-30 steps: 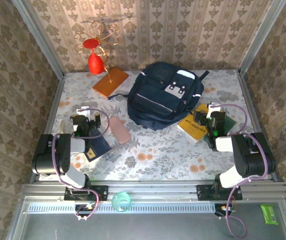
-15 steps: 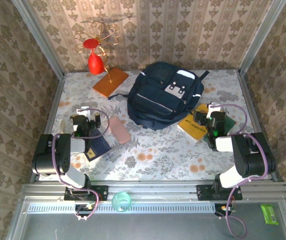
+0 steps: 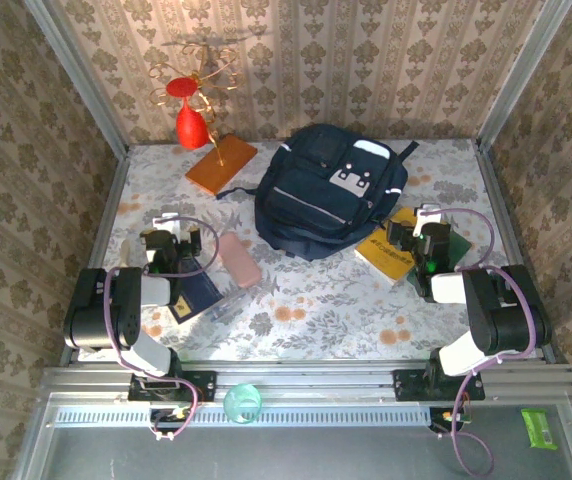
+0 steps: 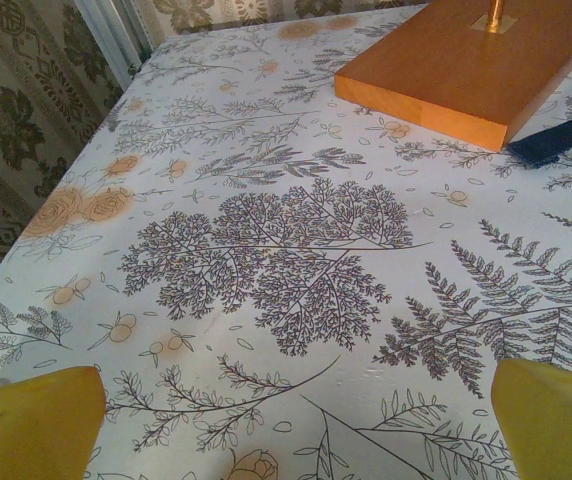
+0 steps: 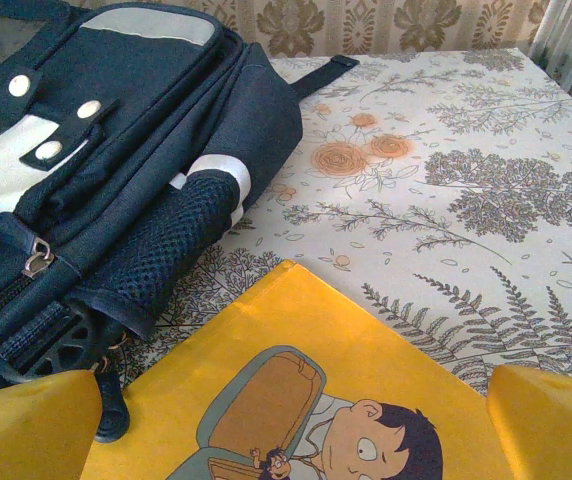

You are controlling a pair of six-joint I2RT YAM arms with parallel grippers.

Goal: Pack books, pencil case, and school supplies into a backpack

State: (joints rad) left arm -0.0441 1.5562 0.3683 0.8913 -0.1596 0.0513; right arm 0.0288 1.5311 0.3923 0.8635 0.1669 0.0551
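Note:
The navy backpack [image 3: 331, 190] lies at the back centre, its mesh side pocket in the right wrist view [image 5: 96, 180]. A yellow book [image 3: 386, 252] with a cartoon cover [image 5: 306, 390] rests by its right side, a dark green book [image 3: 458, 244] partly under it. My right gripper [image 3: 426, 240] hovers open over the yellow book, pads apart [image 5: 291, 435]. The pink pencil case [image 3: 239, 259] lies left of centre, beside a navy book [image 3: 196, 293] and a clear slim piece [image 3: 224, 303]. My left gripper [image 3: 169, 243] stands open over bare tablecloth [image 4: 291, 440].
An orange slab [image 3: 221, 165] [image 4: 466, 70] with a gold stand and red ornament [image 3: 190, 125] sits back left. Patterned walls close in three sides. A teal roll [image 3: 243, 403] and a green packet [image 3: 539, 427] lie off the table in front.

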